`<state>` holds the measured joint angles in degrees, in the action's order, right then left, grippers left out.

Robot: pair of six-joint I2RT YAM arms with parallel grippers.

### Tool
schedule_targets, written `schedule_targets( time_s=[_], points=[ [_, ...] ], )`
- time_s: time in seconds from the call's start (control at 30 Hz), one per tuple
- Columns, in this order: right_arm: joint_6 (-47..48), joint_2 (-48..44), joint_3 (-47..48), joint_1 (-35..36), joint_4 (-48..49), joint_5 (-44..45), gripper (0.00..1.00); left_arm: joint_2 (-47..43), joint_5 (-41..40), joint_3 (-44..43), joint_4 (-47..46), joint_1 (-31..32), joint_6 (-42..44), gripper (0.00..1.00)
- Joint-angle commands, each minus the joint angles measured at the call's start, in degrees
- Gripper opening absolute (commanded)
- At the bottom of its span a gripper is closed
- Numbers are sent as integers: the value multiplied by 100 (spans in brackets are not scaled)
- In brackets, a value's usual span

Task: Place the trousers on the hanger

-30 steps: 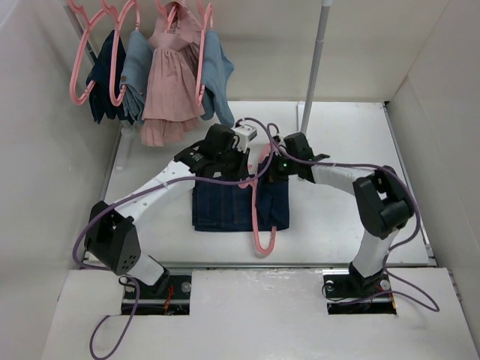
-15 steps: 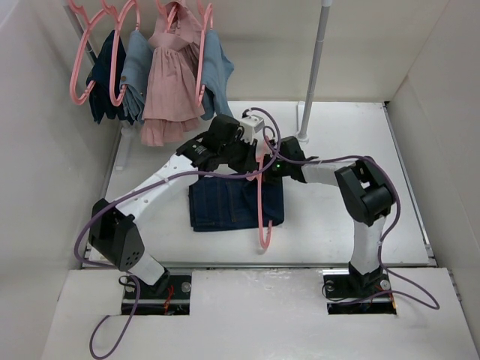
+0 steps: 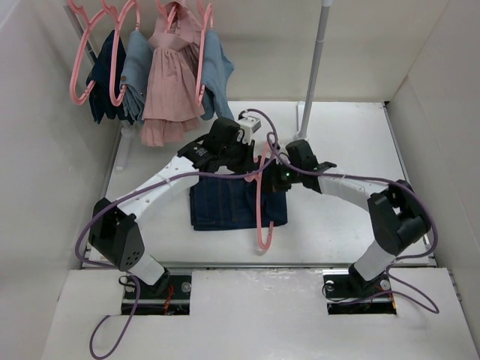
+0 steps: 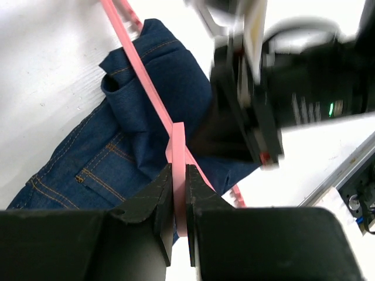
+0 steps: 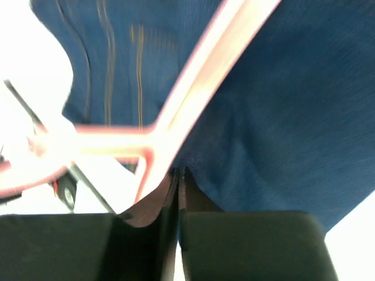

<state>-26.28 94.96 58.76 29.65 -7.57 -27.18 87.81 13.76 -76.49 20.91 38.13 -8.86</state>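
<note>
Hanger (image 4: 140, 70) clamped in left hand (image 4: 179, 175) | right hand (image 5: 177, 172) pinches trousers (image 3: 225, 206) | hung clothes (image 3: 169, 82) behind left arm (image 3: 161, 184), well apart

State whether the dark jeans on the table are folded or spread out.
Folded: the trousers form one compact rectangle, with no separate legs showing.

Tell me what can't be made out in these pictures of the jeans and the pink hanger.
Top view: the arms cover both tools' fingertips and the thin pink plastic hanger's far end.
Right wrist view: blurred; whether the right tool pinches the dark navy denim jeans or the hanger is unclear.
Left wrist view: the left tool, shut on the hanger, hides part of the jeans.
</note>
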Motion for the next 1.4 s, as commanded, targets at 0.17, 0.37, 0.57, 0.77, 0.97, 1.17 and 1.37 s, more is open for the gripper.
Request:
schedule_targets(
  time_s=[0.17,0.37,0.57,0.77,0.97,1.17,1.37],
  points=[
    [10,13,-945,304,290,-700,0,61,-66,-191,-25,54,-141,0],
    [-52,664,-735,507,713,-1210,0,166,-14,-323,-25,54,-195,0],
    [-106,-694,-1419,-406,312,-930,37,114,-136,-323,-25,54,-195,0],
    [307,-1603,-1158,-619,-832,-209,60,114,-189,-323,28,54,-195,0],
    [19,-1578,-762,-57,-641,-323,78,166,-189,-323,28,54,-247,0],
    [-465,-822,-199,208,-280,-244,83,166,-189,-323,28,54,-247,0],
    [-860,-128,30,261,-70,-385,67,166,-189,-323,-25,54,-247,6]
  ],
)
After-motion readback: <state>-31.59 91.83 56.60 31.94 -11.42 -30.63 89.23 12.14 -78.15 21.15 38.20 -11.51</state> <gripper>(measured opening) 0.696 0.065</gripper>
